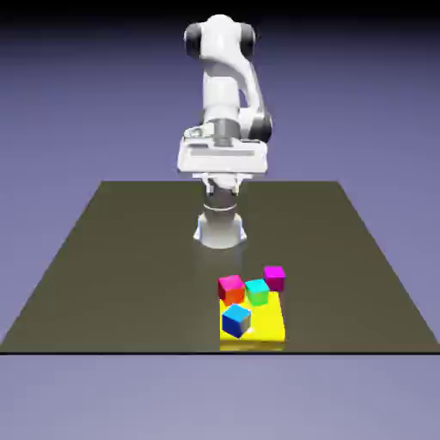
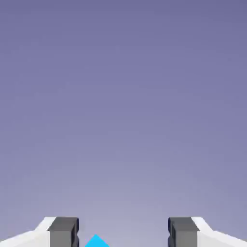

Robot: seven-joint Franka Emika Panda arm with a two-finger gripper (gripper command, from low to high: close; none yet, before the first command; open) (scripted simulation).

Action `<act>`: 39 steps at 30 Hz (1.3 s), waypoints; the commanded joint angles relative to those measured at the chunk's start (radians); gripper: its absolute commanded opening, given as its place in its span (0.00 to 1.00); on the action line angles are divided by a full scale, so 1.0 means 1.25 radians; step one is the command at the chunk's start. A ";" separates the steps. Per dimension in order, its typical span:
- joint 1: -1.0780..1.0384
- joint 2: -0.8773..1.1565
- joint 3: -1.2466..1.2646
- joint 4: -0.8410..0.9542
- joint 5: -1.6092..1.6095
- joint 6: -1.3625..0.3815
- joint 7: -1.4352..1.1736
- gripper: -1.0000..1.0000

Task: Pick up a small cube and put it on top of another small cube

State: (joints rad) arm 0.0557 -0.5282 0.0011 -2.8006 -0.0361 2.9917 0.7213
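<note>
The small magenta-purple cube sits on the table at the far right of a cluster of cubes. Just to its left and nearer stands the green cube with a cyan top, partly on a yellow slab. My gripper hangs high over the table's far middle, well behind the cluster and away from every cube. In the hand view the gripper is open, its grey fingertips wide apart against the plain backdrop. A small cyan-blue tip pokes up at the bottom edge between them; I cannot tell which cube it is.
A cube with a pink top and red side stands at the cluster's left. A blue cube with a yellowish side rests on the yellow slab near the table's front edge. The robot's base stands behind the cluster.
</note>
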 commanded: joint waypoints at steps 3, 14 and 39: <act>0.087 0.083 0.002 0.019 -0.072 -0.090 -0.039 0.50; 0.406 0.389 0.010 0.087 -0.335 -0.420 -0.183 0.50; 0.478 0.561 0.007 0.233 -0.423 -0.633 -0.282 0.00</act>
State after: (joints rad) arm 0.6540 0.1727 0.0097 -2.5093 -0.5609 2.1997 0.3663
